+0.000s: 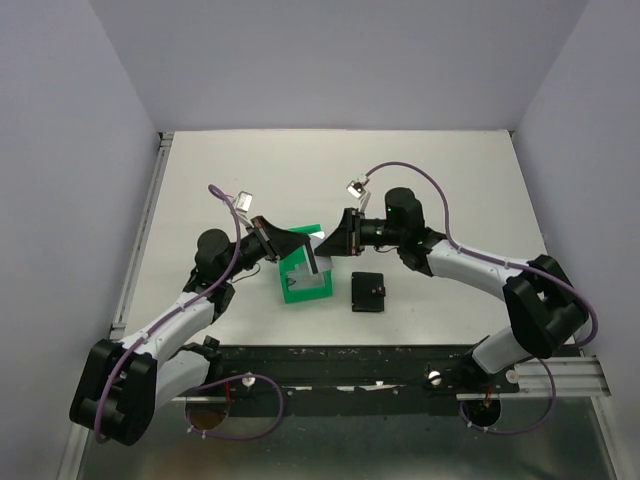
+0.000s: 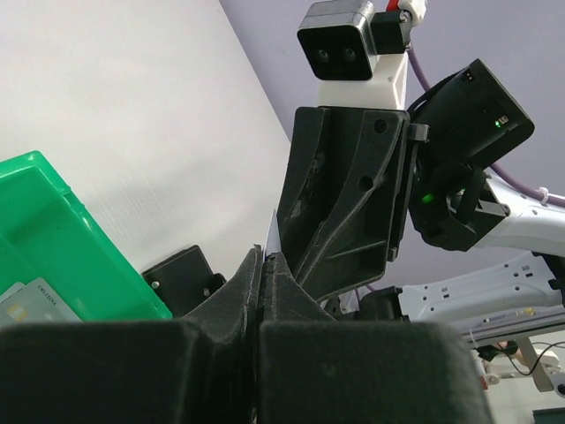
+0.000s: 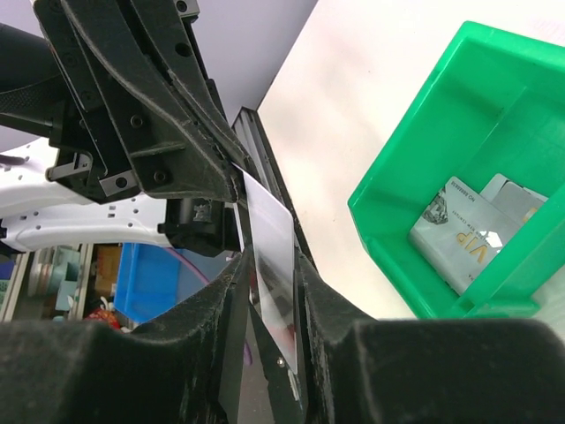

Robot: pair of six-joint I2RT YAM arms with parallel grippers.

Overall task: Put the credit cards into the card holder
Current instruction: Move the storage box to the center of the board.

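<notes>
One of the credit cards in the green bin bears "VIP" in gold letters. The small print along its top edge is too fine to read. A second, grey card lies partly under it, half hidden by the bin's wall.

A third, pale card is up in the air over the bin's right side. The left gripper is clenched on its upper end, with a thin white edge showing between the pressed fingers. The right gripper has a finger close on either side of the card's lower part. It does not press the card yet.

In the top view the two grippers meet above the bin and cover its back part.

The black card holder lies flat on the white table, just right of the bin and apart from it.

That makes three cards, one bin and one holder.
</notes>
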